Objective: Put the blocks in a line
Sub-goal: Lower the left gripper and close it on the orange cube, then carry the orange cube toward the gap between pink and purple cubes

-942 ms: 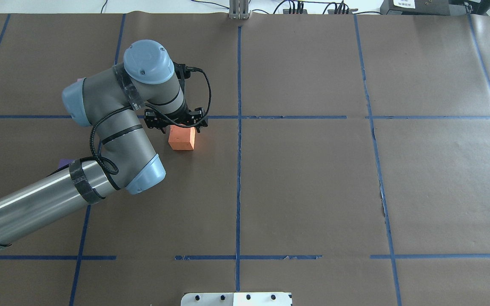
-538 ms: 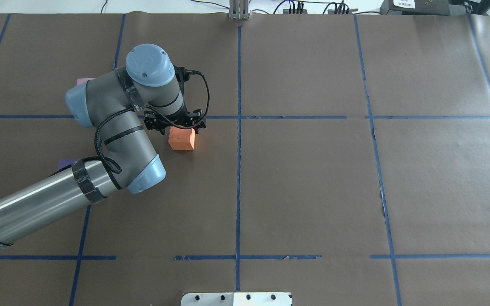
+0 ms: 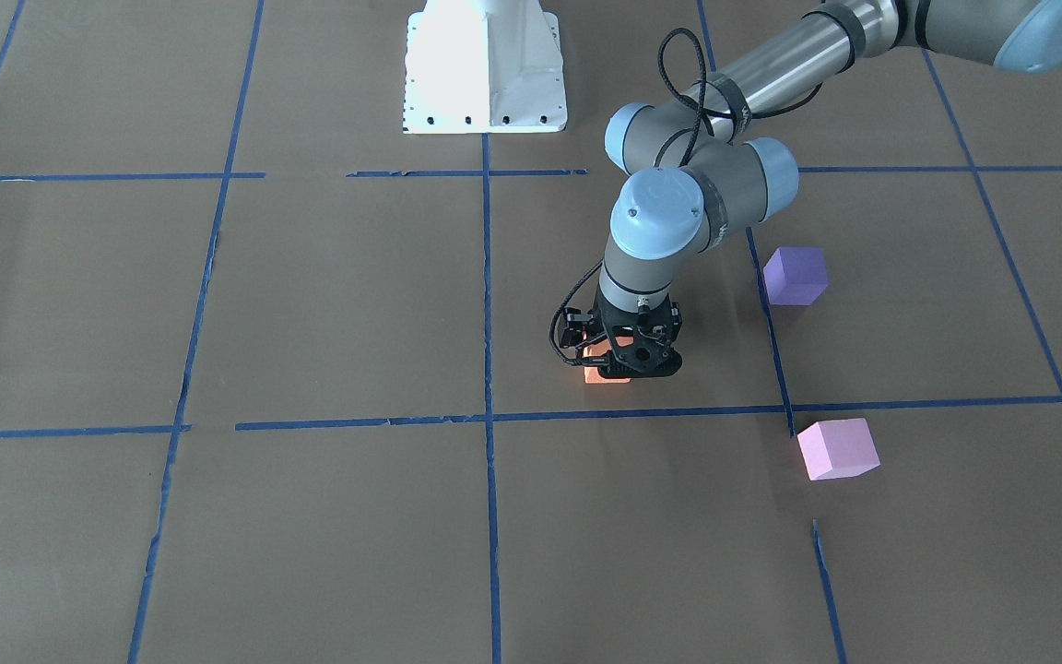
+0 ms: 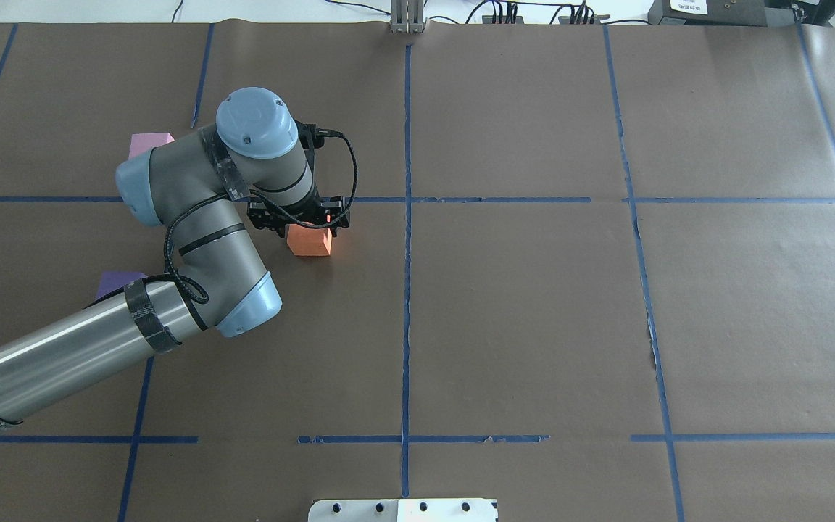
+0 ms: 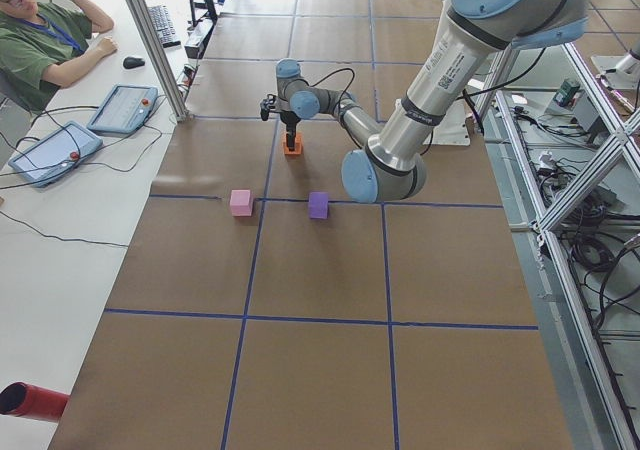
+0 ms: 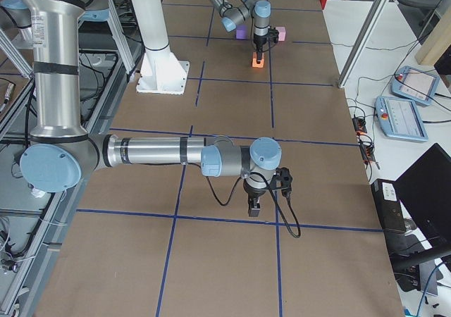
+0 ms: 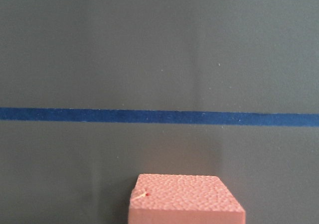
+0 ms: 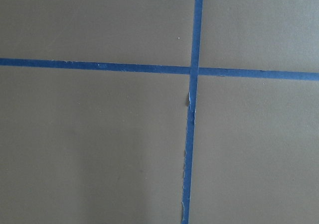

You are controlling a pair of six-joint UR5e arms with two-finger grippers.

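Observation:
The orange block (image 4: pixel 309 243) sits on the brown table just robot-side of a blue tape line. It also shows in the front view (image 3: pixel 603 373) and at the bottom of the left wrist view (image 7: pixel 187 201). My left gripper (image 4: pixel 307 226) points straight down over it, low, and looks open with its jaws around the block. The pale pink block (image 3: pixel 837 448) and the violet-purple block (image 3: pixel 795 275) lie apart on the robot's left, the arm partly hiding the purple one from overhead (image 4: pixel 117 281). My right gripper (image 6: pixel 254 208) hangs over bare table far to the right; I cannot tell its state.
The white robot base (image 3: pixel 485 83) stands at the table's near middle edge. Blue tape lines (image 8: pixel 192 69) grid the brown paper. An operator (image 5: pixel 40 50) sits by tablets at the far side. A metal post (image 4: pixel 408 22) stands at the far edge.
My left gripper has sunk lower over the orange block, which has stayed put. The left elbow has shifted toward the robot, uncovering the pink block.

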